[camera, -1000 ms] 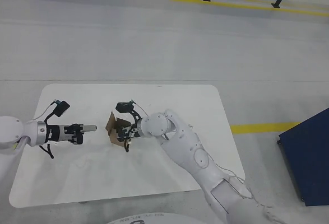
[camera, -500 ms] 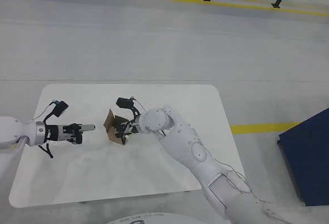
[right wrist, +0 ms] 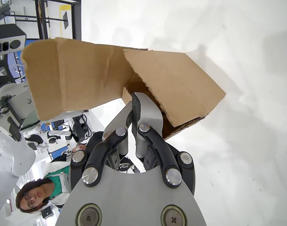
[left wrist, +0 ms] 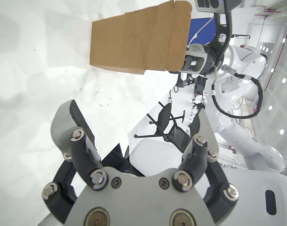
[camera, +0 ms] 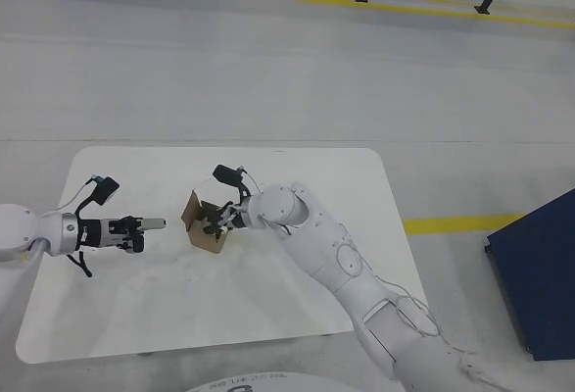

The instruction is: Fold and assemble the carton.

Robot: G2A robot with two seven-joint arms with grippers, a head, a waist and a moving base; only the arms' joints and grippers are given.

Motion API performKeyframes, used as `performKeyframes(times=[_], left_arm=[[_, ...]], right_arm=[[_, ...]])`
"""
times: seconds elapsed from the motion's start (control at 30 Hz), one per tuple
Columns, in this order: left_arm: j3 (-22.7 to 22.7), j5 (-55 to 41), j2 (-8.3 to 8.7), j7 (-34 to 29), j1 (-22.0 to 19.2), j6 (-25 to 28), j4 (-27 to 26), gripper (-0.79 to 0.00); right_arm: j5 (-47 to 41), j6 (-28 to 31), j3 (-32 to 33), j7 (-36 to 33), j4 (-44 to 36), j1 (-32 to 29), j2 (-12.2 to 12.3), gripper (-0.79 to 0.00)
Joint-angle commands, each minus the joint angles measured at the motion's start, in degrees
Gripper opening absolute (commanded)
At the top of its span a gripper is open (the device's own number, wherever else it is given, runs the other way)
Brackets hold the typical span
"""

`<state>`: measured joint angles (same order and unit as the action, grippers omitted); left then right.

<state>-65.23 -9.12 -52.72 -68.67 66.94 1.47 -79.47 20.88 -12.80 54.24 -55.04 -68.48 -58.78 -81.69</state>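
Right tool (right wrist: 134,98) shut on nothing, tips at open side of carton on tabletop (camera: 267,294); left tool (left wrist: 136,109), spread wide, faces it, likely awaiting a flap.

The scene is lit brightly and evenly from overhead. The white tabletop (camera: 297,284) is rendered close to washed out in both wrist views, and only faint grey shadows are seen on it. A soft shadow is cast just beside the carton (right wrist: 176,81). Round lamps (left wrist: 284,80) glare in the room behind, whose straight lines are bent toward the wrist views' edges.
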Motion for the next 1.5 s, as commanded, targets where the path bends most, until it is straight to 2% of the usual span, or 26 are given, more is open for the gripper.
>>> performKeyframes(times=[0.0,0.37,0.53,0.73,0.8,0.9,1.03,1.33,1.47], left_arm=[[0.00,0.00,0.00,0.00,0.00,0.00,0.00,0.000],[0.00,0.00,0.00,0.00,0.00,0.00,0.00,0.000],[0.00,0.00,0.00,0.00,0.00,0.00,0.00,0.000],[0.00,0.00,0.00,0.00,0.00,0.00,0.00,0.000],[0.00,0.00,0.00,0.00,0.00,0.00,0.00,0.000],[0.00,0.00,0.00,0.00,0.00,0.00,0.00,0.000],[0.00,0.00,0.00,0.00,0.00,0.00,0.00,0.000],[0.00,0.00,0.00,0.00,0.00,0.00,0.00,0.000],[0.00,0.00,0.00,0.00,0.00,0.00,0.00,0.000]], right_arm=[[0.57,-1.31,-1.21,-0.11,0.48,0.71,-0.25,-0.785],[2.09,-4.06,-4.98,-0.19,3.37,3.48,-1.16,-0.785],[1.76,-2.66,-4.95,1.12,2.52,3.22,-1.13,-0.785],[1.13,2.35,-1.29,3.30,-3.78,-1.16,0.38,-0.785],[-0.73,4.79,1.41,3.84,-5.87,-3.27,1.11,-0.785],[-5.40,5.47,5.77,3.30,-6.69,-4.88,1.92,-0.785],[-9.06,5.13,7.36,0.32,-2.97,-3.35,2.16,-0.785],[-10.63,1.42,2.38,-1.74,6.13,2.53,0.80,-0.785],[-11.41,2.00,0.88,-2.63,9.01,4.49,0.32,-0.785]])
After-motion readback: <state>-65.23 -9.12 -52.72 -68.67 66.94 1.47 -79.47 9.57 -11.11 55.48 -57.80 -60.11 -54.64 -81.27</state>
